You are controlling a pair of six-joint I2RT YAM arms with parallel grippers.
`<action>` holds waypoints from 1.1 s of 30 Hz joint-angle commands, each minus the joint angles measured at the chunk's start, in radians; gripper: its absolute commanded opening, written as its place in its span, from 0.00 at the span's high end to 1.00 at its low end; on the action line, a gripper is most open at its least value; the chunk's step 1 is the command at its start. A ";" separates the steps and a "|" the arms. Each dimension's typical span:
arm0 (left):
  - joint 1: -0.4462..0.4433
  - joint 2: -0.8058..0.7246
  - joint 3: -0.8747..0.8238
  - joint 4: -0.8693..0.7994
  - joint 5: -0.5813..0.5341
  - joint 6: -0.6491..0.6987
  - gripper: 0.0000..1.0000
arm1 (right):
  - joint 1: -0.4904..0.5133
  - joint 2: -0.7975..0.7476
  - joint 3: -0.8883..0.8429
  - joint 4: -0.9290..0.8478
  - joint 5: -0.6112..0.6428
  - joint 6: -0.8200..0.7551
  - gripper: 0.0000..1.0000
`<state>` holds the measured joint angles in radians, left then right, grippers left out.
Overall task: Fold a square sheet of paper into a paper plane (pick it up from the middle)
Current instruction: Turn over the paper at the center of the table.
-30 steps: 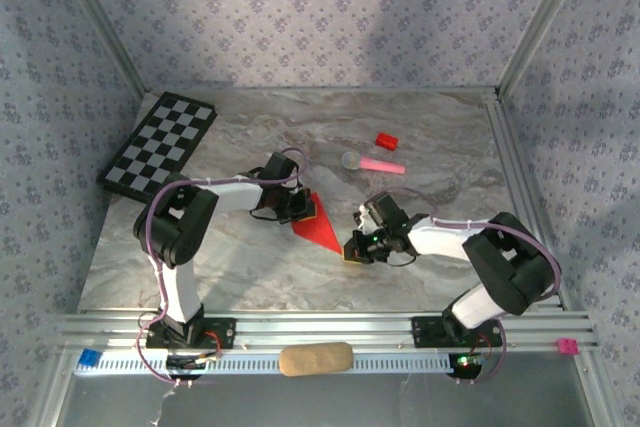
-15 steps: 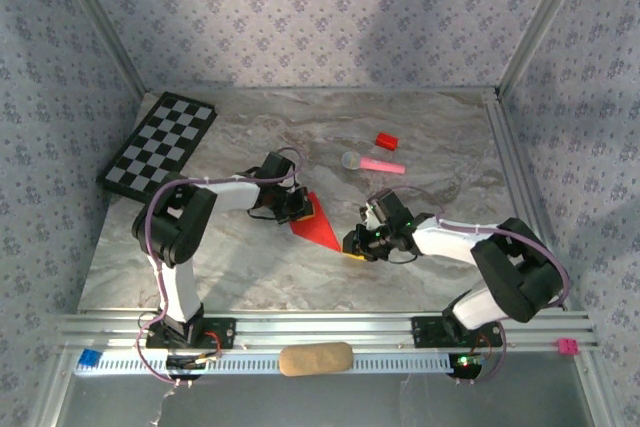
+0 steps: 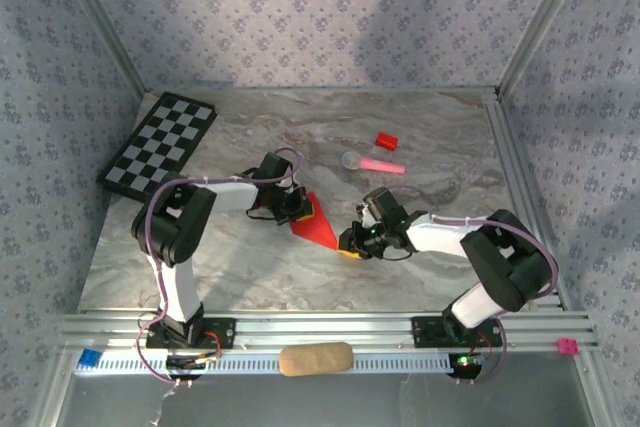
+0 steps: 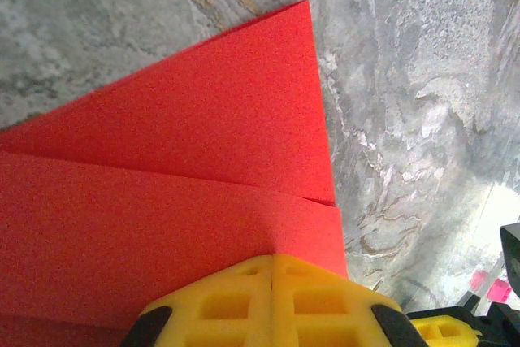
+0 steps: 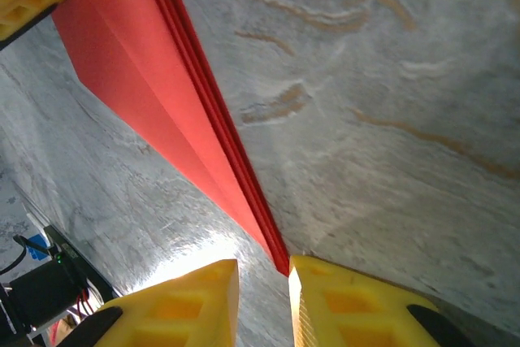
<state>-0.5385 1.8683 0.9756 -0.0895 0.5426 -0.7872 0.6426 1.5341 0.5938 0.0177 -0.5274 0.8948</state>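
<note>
- A checkerboard lies at the left rear corner of the bench, well apart from everything else.
- The left tool rests on the wide left end of the plane, near the middle of the bench. In the left wrist view its yellow fingers are seen pressed together, seam to seam, over the red paper. Whether a layer is caught between them cannot be told.
- The plane lies flat at mid-bench between the two tools, as a slim red wedge. Its sharp tip is turned to the right and toward the near edge. Overlapping folded layers with straight edges are seen in the left wrist view.
- The right tool is held low at the plane's tip, its fingers slightly spread with a narrow gap. The tip reaches into that gap, just beside one finger, and bare bench is seen between the pads.
- A pink stick with a grey round head lies behind the right tool, toward the rear edge.
- A small red block lies near the stick, closer to the rear edge. Both are apart from the plane.
</note>
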 commanded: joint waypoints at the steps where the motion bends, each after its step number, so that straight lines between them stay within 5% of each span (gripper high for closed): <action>1: 0.006 0.026 -0.022 -0.049 -0.030 -0.002 0.95 | 0.008 0.021 0.032 -0.008 -0.004 0.010 0.76; 14: 0.016 0.016 -0.023 -0.044 -0.029 -0.010 0.95 | 0.019 -0.036 0.037 -0.126 0.055 -0.003 0.76; 33: 0.016 0.017 -0.036 -0.030 -0.016 -0.030 0.95 | 0.029 0.052 0.075 -0.048 0.050 0.071 0.75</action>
<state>-0.5297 1.8683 0.9653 -0.0731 0.5598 -0.8059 0.6617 1.5616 0.6426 -0.0540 -0.4969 0.9398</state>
